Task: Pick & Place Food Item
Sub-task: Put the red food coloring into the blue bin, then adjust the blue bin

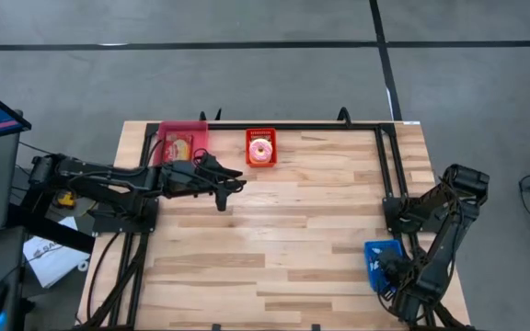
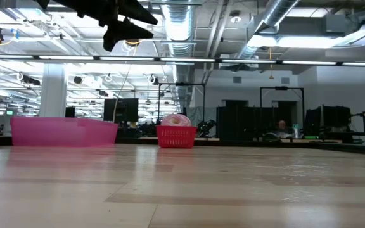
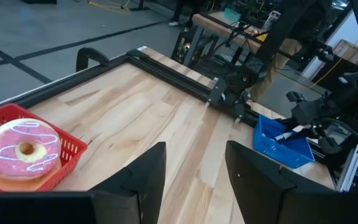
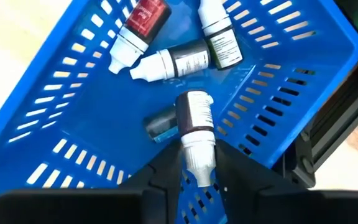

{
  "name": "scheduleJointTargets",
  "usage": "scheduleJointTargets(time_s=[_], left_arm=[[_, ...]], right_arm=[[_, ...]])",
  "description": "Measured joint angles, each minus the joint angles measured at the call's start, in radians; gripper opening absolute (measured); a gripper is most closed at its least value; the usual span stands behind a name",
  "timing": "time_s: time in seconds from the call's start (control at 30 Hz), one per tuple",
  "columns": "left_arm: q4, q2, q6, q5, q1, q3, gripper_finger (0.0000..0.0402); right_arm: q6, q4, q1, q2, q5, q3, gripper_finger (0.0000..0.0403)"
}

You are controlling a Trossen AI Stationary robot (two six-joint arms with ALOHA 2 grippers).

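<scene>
A pink-iced donut (image 1: 261,150) (image 3: 25,149) lies in a small red basket (image 1: 261,136) (image 3: 73,148) at the table's far edge. It also shows in the low view (image 2: 175,120). My left gripper (image 1: 233,184) (image 3: 194,149) hangs open in the air just near and left of that basket, with nothing between its fingers. My right gripper (image 1: 389,273) (image 4: 197,171) points down into a blue basket (image 1: 375,253) (image 4: 278,81) at the table's near right. It is part open around a small white-capped dropper bottle (image 4: 194,118). Four more bottles (image 4: 179,59) lie on the basket's floor. My right gripper has the dropper bottle's white cap end (image 4: 199,158) between its two fingers. They come from above, pointing down, and lie across the bottle. The bottle lies about level inside the blue basket, its body over a dark bottle (image 4: 160,124); whether it rests there I cannot tell.
A pink bin (image 1: 184,136) (image 2: 62,132) with a food pack in it stands left of the red basket. A black frame rail (image 1: 389,165) runs along the table's far and right sides. Bare wood lies across the table's middle (image 1: 283,230).
</scene>
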Motion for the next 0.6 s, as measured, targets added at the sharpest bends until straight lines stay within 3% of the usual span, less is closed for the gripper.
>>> scheduleJointTargets(time_s=[0.43, 0.6], left_arm=[[-0.003, 0.000, 0.003, 0.000, 0.000, 0.000, 0.0163], [-0.005, 0.000, 0.003, 0.000, 0.000, 0.000, 0.0163]], right_arm=[[0.011, -0.064, -0.005, -0.080, 0.006, 0.002, 0.0145], [0.033, -0.111, -0.054, -0.192, 0.153, 0.002, 0.0138]])
